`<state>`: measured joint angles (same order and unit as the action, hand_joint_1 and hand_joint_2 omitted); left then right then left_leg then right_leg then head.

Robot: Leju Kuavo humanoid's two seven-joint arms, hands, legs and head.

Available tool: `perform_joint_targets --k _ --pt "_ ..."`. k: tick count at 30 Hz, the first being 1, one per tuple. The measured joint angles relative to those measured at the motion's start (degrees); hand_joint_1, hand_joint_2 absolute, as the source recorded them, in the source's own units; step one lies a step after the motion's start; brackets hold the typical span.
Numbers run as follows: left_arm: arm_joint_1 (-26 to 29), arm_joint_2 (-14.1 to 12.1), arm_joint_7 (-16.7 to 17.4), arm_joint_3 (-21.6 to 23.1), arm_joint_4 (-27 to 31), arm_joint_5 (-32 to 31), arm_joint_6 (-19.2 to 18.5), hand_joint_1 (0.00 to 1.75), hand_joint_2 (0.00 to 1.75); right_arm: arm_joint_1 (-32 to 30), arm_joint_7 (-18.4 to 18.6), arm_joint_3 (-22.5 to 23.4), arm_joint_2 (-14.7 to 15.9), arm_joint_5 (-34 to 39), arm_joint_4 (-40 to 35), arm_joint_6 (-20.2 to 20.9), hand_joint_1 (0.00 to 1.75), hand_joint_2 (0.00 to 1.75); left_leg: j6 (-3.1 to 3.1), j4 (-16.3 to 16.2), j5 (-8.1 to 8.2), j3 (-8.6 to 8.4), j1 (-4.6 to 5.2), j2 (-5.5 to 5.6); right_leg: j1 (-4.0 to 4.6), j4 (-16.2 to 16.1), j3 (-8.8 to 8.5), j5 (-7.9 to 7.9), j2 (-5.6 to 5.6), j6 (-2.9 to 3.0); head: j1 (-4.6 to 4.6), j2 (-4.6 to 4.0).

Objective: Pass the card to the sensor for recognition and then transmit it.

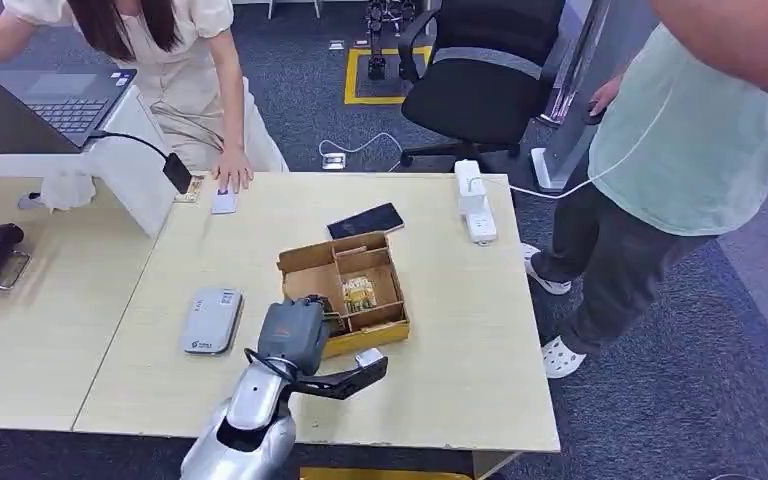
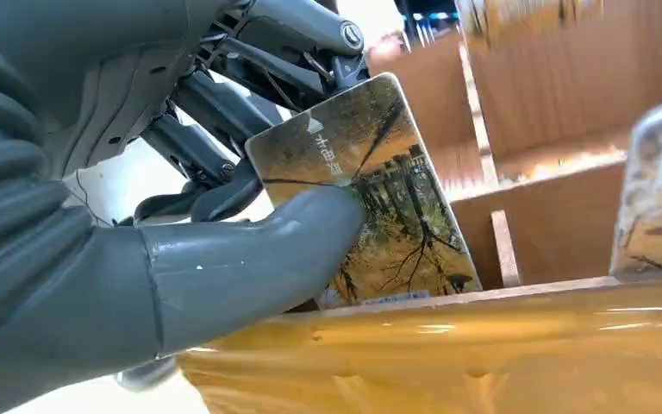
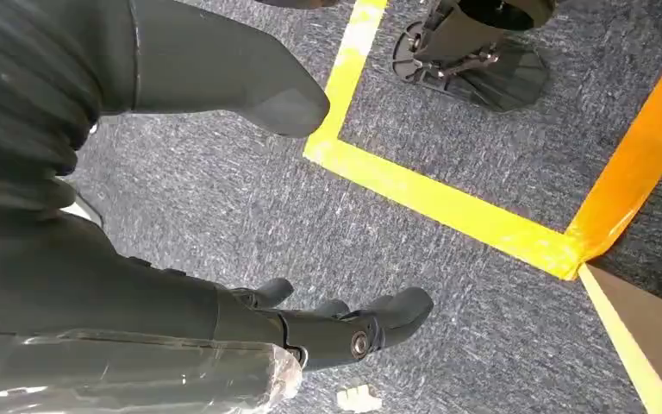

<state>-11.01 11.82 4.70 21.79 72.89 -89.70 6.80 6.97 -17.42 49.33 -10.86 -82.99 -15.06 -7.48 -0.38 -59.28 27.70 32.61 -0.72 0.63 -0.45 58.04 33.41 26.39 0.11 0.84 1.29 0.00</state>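
— Closest in, what do you see?
— Left hand (image 2: 181,233), thumb pressed on a card (image 2: 371,190), darker fingers (image 2: 224,129) behind it. The card is pinched, standing tilted just above the near wall of the box (image 2: 483,345). Its face shows a print of trees in yellow-brown tones.

— And from the head view?
— The left hand (image 1: 295,335) sits at the near-left corner of the box (image 1: 345,290), which lies in the middle of the desk (image 1: 460,330). The card itself is hidden by the hand there.

— What's in the box?
— It's open cardboard, split by dividers into compartments. The middle one on the right holds a stack of cards (image 1: 359,293) with the same kind of print. The compartments at the back look empty. In the left wrist view another card (image 2: 659,198) stands blurred beyond a divider.

— The right hand?
— The right hand (image 3: 250,259) hangs over the carpet, fingers (image 3: 371,323) loosely apart, thumb away from them, holding nothing. Yellow tape (image 3: 448,207) marks the floor beneath.

— Anything else on the desk?
— A grey reader (image 1: 211,320) lies left of the box, well apart. A phone (image 1: 365,220) lies just behind the box, and a power strip (image 1: 474,200) near the far-right edge. A person's hand (image 1: 231,170) rests on a white card (image 1: 224,201) at the far edge.
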Motion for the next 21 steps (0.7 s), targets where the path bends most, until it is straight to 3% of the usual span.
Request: perform_joint_targets --k 4,8,21 --pt "0.0 -0.2 -0.4 -0.1 2.5 0.2 0.0 1.75 1.75 0.0 0.0 0.0 0.0 0.0 0.0 0.0 0.00 1.75 0.00 0.0 0.00 0.01 0.00 0.00 0.00 0.0 0.00 0.00 0.00 0.00 0.00 -0.02" --pt "0.1 -0.4 -0.4 -0.1 3.6 0.2 0.1 1.66 1.75 0.0 0.0 0.0 0.0 0.0 0.0 0.0 0.00 1.75 0.00 0.0 0.00 0.01 0.01 0.00 0.00 0.0 0.00 0.00 -0.01 0.00 0.00 -0.02" --pt "0.1 -0.4 -0.5 -0.1 3.7 0.8 0.0 1.75 1.75 0.0 0.0 0.0 0.0 0.0 0.0 -0.1 0.00 1.75 0.02 0.0 -0.01 0.01 0.01 0.00 0.00 0.0 0.00 -0.01 0.00 -0.02 0.02 -0.02"
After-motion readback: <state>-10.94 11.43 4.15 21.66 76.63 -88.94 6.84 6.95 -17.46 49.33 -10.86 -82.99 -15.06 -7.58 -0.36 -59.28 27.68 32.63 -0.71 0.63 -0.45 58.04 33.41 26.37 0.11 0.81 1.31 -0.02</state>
